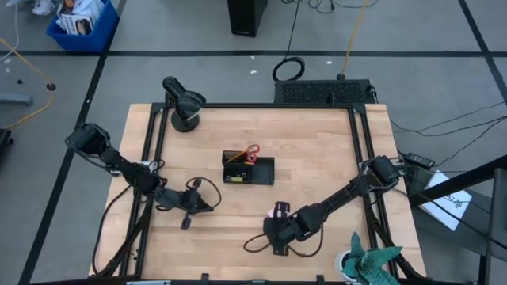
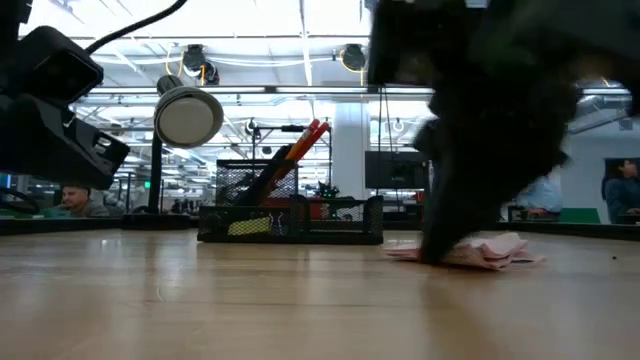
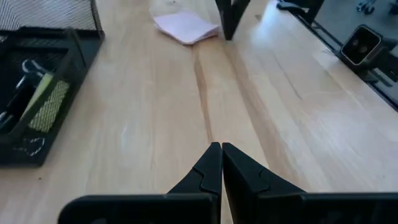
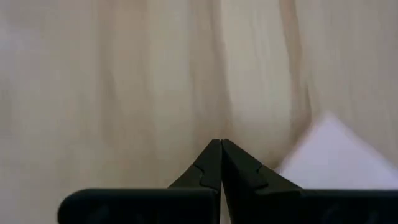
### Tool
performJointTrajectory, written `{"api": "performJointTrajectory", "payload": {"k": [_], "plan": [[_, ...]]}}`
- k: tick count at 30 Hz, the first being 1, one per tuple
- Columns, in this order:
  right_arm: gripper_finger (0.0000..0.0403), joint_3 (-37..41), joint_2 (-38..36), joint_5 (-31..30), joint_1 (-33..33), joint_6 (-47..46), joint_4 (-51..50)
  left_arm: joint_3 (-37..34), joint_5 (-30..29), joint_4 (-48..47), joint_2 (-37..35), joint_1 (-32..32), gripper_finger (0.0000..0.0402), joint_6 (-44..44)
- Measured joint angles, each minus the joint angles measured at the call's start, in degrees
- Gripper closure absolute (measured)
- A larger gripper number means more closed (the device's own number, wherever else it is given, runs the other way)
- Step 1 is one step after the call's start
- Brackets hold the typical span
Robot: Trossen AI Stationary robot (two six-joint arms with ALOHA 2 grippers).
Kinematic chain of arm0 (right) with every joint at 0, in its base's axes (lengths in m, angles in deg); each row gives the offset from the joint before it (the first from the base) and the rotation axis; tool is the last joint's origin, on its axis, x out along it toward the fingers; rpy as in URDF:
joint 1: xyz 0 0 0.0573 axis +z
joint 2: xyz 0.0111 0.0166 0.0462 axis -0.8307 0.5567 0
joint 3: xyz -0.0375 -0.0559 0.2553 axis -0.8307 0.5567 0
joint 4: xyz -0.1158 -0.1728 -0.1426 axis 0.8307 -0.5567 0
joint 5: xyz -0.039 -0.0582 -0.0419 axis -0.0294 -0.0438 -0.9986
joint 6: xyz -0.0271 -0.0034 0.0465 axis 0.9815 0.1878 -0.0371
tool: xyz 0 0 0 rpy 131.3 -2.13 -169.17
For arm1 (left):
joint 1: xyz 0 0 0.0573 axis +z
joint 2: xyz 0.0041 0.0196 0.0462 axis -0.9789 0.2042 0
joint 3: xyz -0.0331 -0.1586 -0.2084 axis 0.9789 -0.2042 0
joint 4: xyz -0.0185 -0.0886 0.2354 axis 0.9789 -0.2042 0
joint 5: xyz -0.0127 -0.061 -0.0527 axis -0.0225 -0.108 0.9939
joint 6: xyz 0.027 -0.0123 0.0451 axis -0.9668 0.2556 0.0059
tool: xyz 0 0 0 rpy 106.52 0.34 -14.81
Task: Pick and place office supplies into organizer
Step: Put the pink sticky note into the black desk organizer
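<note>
A: Two grippers are showing; we are seeing the right gripper [image 1: 275,228] with its fingers pressed together, holding nothing, tips down at the table [image 1: 317,182] just beside the pink sticky-note pad [image 1: 280,209].

B: We are seeing the left gripper [image 1: 212,204] closed and empty too, hovering near the table's left side. The organizer [image 1: 249,171] is sitting mid-table, with the red-handled scissors [image 1: 252,153] and orange pencil [image 1: 235,157] standing in it and a yellow piece [image 2: 249,227] lying in a compartment.

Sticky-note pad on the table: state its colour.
Pink sticky-note pad, clearest in the left wrist view.
</note>
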Motion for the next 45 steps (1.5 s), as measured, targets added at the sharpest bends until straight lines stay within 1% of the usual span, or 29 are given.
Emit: {"api": "performJointTrajectory", "payload": {"k": [3,4,6,7,9,13,18,22,25,28,30,31,33,35,38,41,43,45], "plan": [[0.0403,-0.1,-1.9,-0.8,0.0,3.6,3.4,1.7,0.4,-1.3,0.0,-1.1,0.0382,-1.7],[0.0403,-0.1,-2.7,-2.5,0.2,4.7,3.9,2.9,1.7,-3.6,0.0,-1.6,0.0382,-2.7],[0.0403,-0.2,-4.3,-9.0,1.1,6.1,3.9,6.6,2.7,-10.3,1.0,-2.7,0.0382,-4.9],[0.0403,-0.2,-5.2,-12.5,1.7,6.6,2.9,8.6,2.6,-13.8,2.0,-3.2,0.0382,-6.3],[0.0403,-0.2,-7.0,-16.8,2.4,6.8,1.2,12.7,1.9,-18.9,4.9,-4.0,0.0382,-9.6],[0.0396,-0.2,-9.7,-20.7,2.9,2.2,-7.3,20.5,0.2,-19.7,12.9,-3.6,0.0382,-19.3],[0.0362,-0.2,-10.7,-20.9,2.7,-7.4,-18.1,28.6,-4.3,-19.9,21.0,-1.1,0.0382,-30.5],[0.0322,-0.2,-10.6,-20.7,2.7,-15.0,-26.2,33.1,-3.6,-20.0,24.7,1.1,0.0381,-41.4],[0.029,-0.2,-10.6,-20.7,2.7,-19.2,-30.0,35.5,-3.2,-19.8,25.7,2.1,0.0368,-49.1],[0.026,-0.1,-11.1,-18.3,2.4,-22.4,-31.4,36.4,-0.3,-20.0,26.1,2.7,0.034,-57.6],[0.0241,-0.2,-11.7,-14.2,1.9,-23.1,-31.4,36.6,1.9,-20.3,26.2,3.1,0.0317,-61.5],[0.0232,-0.2,-12.0,-12.2,1.7,-23.5,-31.5,36.6,2.3,-20.1,26.2,3.3,0.0306,-62.1],[0.0218,0.1,-12.7,-11.1,1.6,-23.6,-31.8,36.6,1.6,-18.8,26.2,3.9,0.0283,-61.7],[0.0208,1.5,-14.4,-10.0,1.2,-22.9,-29.6,36.7,1.1,-17.5,26.2,4.8,0.0266,-59.0],[0.0205,6.4,-18.6,-4.6,-0.6,-22.8,-22.9,36.7,0.8,-16.1,26.2,5.5,0.0256,-54.5],[0.0209,14.0,-24.4,-2.6,-2.5,-23.7,-14.1,36.7,0.8,-16.3,26.2,5.7,0.0254,-51.2],[0.0211,19.9,-28.6,-1.0,-4.2,-25.2,-6.5,36.7,0.8,-16.4,26.2,5.6,0.0254,-51.6],[0.0212,26.3,-31.8,3.2,-6.3,-27.1,2.0,36.7,1.3,-17.3,26.2,5.4,0.0254,-54.2]]}}
